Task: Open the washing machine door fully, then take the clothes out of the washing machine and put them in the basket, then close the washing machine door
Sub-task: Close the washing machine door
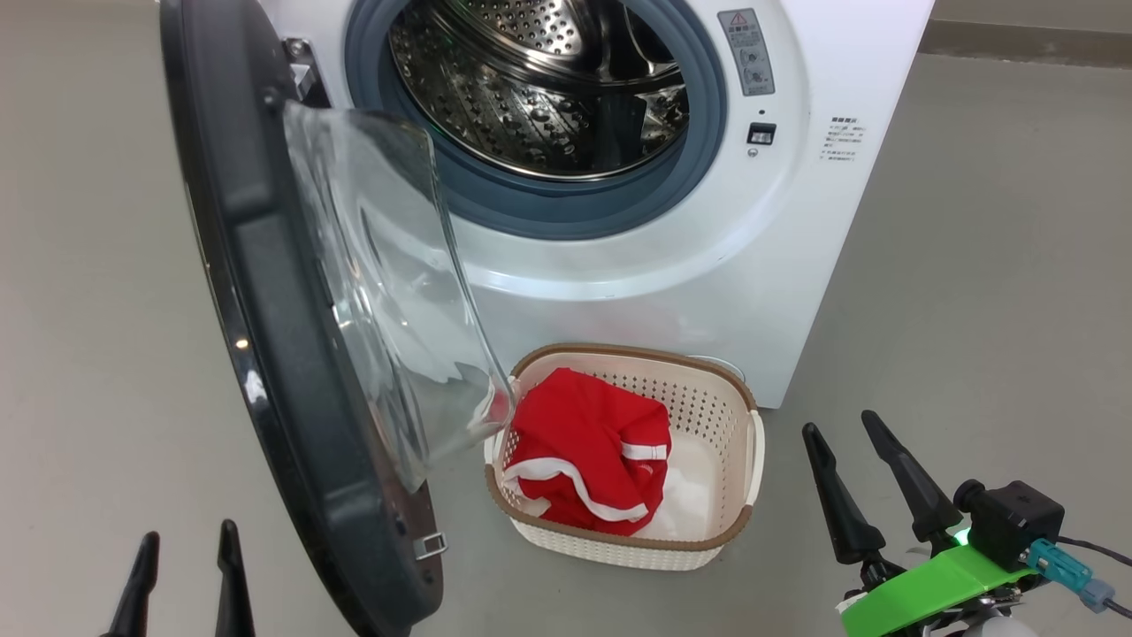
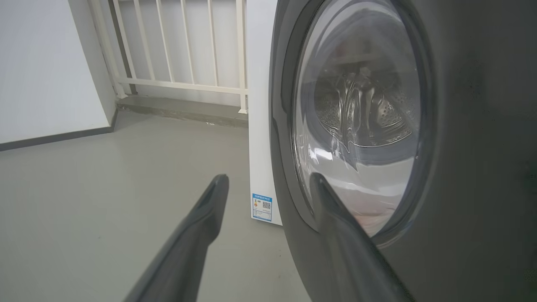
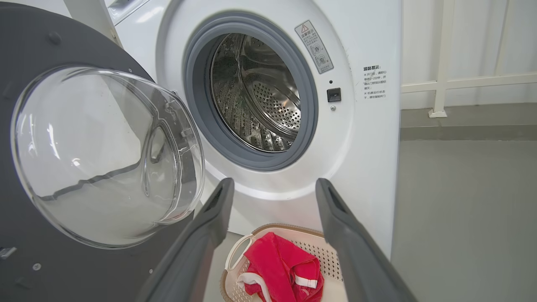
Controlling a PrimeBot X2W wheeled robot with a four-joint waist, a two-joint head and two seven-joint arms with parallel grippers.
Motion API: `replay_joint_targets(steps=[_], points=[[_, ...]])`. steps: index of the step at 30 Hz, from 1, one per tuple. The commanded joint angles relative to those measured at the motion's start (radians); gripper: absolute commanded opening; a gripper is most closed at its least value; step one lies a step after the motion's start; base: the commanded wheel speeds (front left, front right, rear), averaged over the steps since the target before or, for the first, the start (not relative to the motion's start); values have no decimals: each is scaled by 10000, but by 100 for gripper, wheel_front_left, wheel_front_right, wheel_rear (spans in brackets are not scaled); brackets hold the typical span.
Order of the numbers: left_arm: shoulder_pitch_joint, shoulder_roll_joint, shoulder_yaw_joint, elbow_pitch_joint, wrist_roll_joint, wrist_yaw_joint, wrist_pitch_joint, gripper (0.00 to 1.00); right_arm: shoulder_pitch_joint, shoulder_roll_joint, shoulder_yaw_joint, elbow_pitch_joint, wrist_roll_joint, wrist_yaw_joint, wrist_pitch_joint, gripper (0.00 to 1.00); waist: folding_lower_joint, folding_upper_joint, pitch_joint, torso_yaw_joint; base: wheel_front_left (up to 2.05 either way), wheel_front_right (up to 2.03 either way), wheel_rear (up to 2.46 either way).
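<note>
The washing machine [image 1: 822,230] [image 3: 369,138] stands before me with its steel drum [image 1: 539,80] [image 3: 256,92] showing no clothes. The washing machine door [image 1: 265,354] [image 3: 46,251] [image 2: 474,167] hangs open to the left, its glass bowl [image 1: 389,292] [image 3: 105,155] bulging toward the basket. The red clothes [image 1: 588,451] [image 3: 283,268] lie in the cream basket [image 1: 738,451] [image 3: 312,243] on the floor in front of the machine. My left gripper [image 1: 186,544] [image 2: 268,180] is open beside the door's outer face, holding nothing. My right gripper [image 1: 840,433] [image 3: 272,184] is open and empty, right of the basket.
Grey floor [image 1: 999,292] spreads to the right of the machine and to the left of the door [image 2: 105,201]. A white railing [image 2: 180,46] [image 3: 444,63] on a low curb and a white wall [image 2: 42,63] stand behind.
</note>
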Motion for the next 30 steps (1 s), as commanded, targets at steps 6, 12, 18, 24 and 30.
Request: replay_joint_targets(steps=[6, 12, 18, 24, 30], points=[[-130, 79, 101, -214, -12, 176, -122, 100, -366, -52, 204, -217, -29, 48, -65, 100, 0, 0, 54, -16, 0, 0, 0], [-129, 79, 8, -151, -4, 200, -122, 100, -372, -104, 236, -212, 10, 48, -65, 100, 0, 0, 107, -16, 0, 0, 0], [-229, 78, 9, -90, 8, 180, -122, 100, -461, -236, 231, -138, 122, 48, -65, 100, 0, 0, 158, 20, 0, 0, 0], [-291, 78, 119, 14, 28, 102, -122, 100, -457, -253, 245, -108, 134, 48, -65, 100, 0, 0, 120, 58, 0, 0, 0], [-297, 78, 154, 114, -25, 22, -122, 100, -411, -192, 257, -153, 78, 48, -65, 100, 0, 0, 126, 66, 0, 0, 0]])
